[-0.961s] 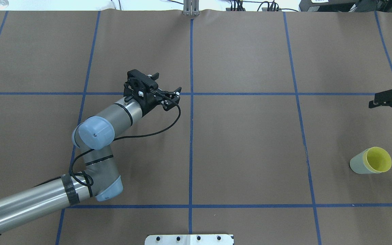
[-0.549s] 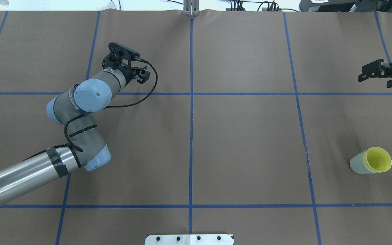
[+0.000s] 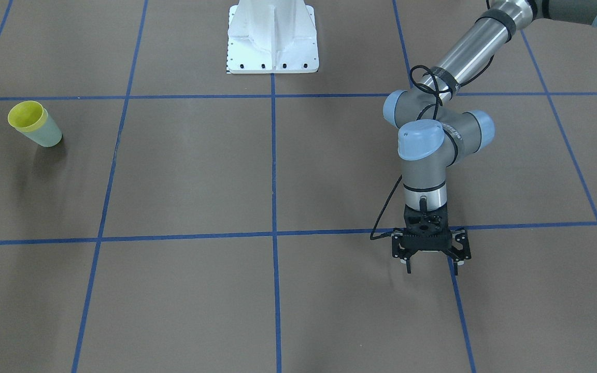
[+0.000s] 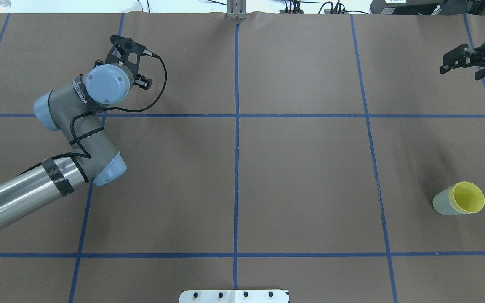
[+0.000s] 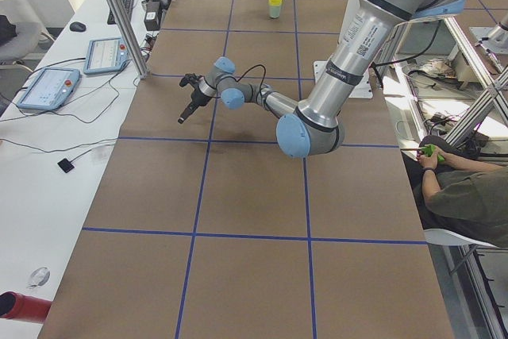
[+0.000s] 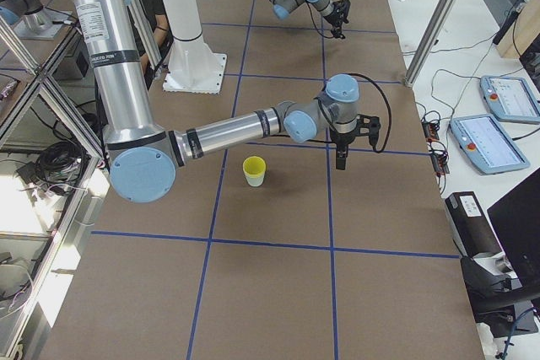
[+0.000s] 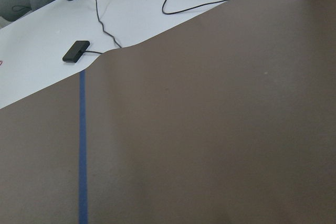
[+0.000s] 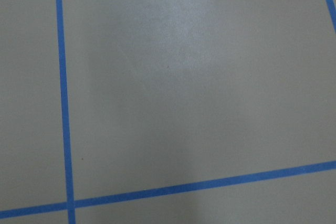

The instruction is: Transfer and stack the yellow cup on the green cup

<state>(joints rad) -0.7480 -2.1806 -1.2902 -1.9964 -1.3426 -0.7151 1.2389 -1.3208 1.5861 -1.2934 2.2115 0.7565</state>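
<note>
Yellow cup (image 4: pixel 470 197) sits nested in green cup (image 4: pixel 442 204), upright on right side of desk (image 4: pixel 301 176), same spot as 1 s ago. Both arms have pulled away: left gripper (image 3: pixel 431 264) swung far-left, right gripper (image 4: pixel 459 72) went further back. Fingers spread on both, holding nothing. Stack looks done, arms retreating.

Brown table (image 4: pixel 301 176), blue tape grid (image 4: pixel 236 168), two tablets (image 5: pixel 48 87), seated operator (image 5: pixel 468 196)
</note>
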